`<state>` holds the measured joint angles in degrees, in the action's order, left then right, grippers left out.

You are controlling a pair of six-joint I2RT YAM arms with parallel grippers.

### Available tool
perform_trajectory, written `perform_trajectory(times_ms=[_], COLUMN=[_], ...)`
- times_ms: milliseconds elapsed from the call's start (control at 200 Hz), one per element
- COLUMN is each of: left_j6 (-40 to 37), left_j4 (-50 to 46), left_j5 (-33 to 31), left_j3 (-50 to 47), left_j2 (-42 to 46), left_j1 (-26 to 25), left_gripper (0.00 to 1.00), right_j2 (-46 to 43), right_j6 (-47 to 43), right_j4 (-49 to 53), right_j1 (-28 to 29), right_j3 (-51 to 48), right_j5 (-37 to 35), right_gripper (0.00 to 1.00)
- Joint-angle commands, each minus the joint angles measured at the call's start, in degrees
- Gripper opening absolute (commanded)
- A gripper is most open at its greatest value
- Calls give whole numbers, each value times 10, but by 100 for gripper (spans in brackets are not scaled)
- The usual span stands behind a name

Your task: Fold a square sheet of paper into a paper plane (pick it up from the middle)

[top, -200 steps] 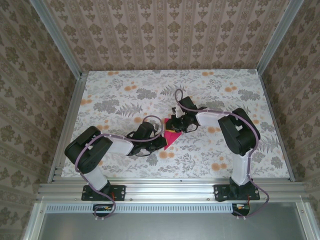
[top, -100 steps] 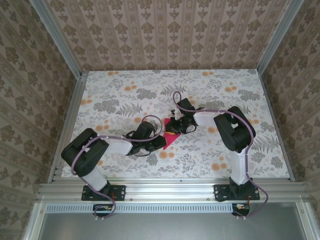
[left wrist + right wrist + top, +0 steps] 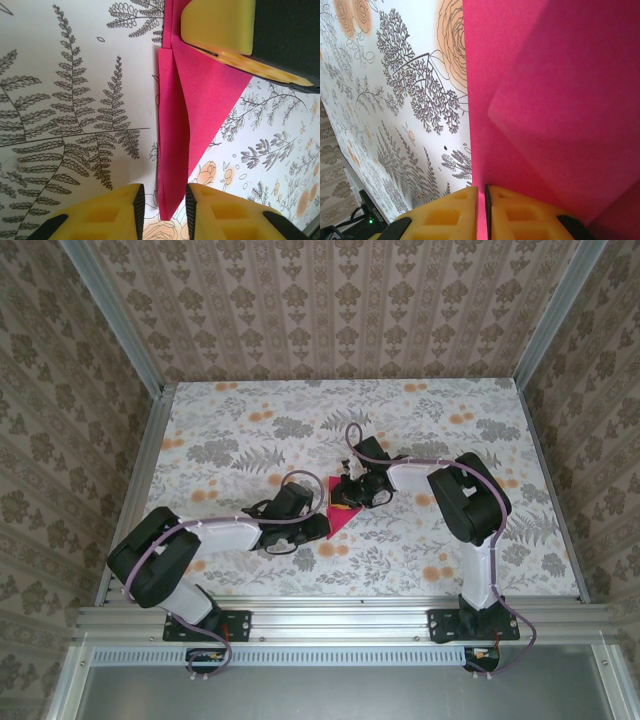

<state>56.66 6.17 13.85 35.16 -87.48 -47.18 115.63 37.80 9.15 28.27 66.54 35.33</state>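
right gripper [image 3: 481, 207] pinched the paper plane [image 3: 200, 100] edge at bottom-centre. left gripper [image 3: 165, 206] was opening round its tip, so the crease might've sprung open.

Paper sheet [image 3: 210, 95]: plain magenta-pink, unmarked, deeper pink in shade along crease.
Tabletop [image 3: 420, 410]: white ground, grey fern-and-leaf print. Peach-orange roses at 11, 1 and 5 o'clock in top view.
Walls [image 3: 340, 310]: beige-brown damask motifs in vertical stripes.
Left arm [image 3: 225, 532], right arm [image 3: 480, 505]: black joints, white links.
Cables [image 3: 349, 430]: lilac.
Left gripper [image 3: 160, 202] pads [image 3: 100, 215]: yellow, black backing.
Right gripper [image 3: 481, 195] pads [image 3: 445, 215]: same yellow.
Frame rails [image 3: 330, 625]: silver-grey.
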Motion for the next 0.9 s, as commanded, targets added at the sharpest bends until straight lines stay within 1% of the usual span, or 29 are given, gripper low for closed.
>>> perform_trajectory(times_ms=[0,175,360,435,505,580,735,895], left_j6=[-16,-19,-29,-25,-20,-16,-10,-6], left_j4=[1,23,11,-11,-12,-12,-17,-36], left_j5=[0,13,18,5,2,2,1,-4], left_j3=[9,7,21,25,21,19,17,22], left_j2=[-7,-13,-28,-33,-37,-42,-53,-63], left_j1=[-1,-2,-2,-2,1,2,3,2], left_gripper=[31,35,36,29,27,20,18,10], right_j2=[25,26,25,26,25,25,24,25], right_j6=[-4,-6,-7,-7,-9,-10,-12,-14], right_j4=[32,35,37,38,39,42,46,48], right_j1=[6,6,6,6,6,6,6,7], right_j3=[-14,-15,-15,-14,-14,-13,-14,-14], right_j5=[-26,-26,-26,-26,-26,-27,-29,-30], right_gripper=[14,14,14,14,14,14,14,14])
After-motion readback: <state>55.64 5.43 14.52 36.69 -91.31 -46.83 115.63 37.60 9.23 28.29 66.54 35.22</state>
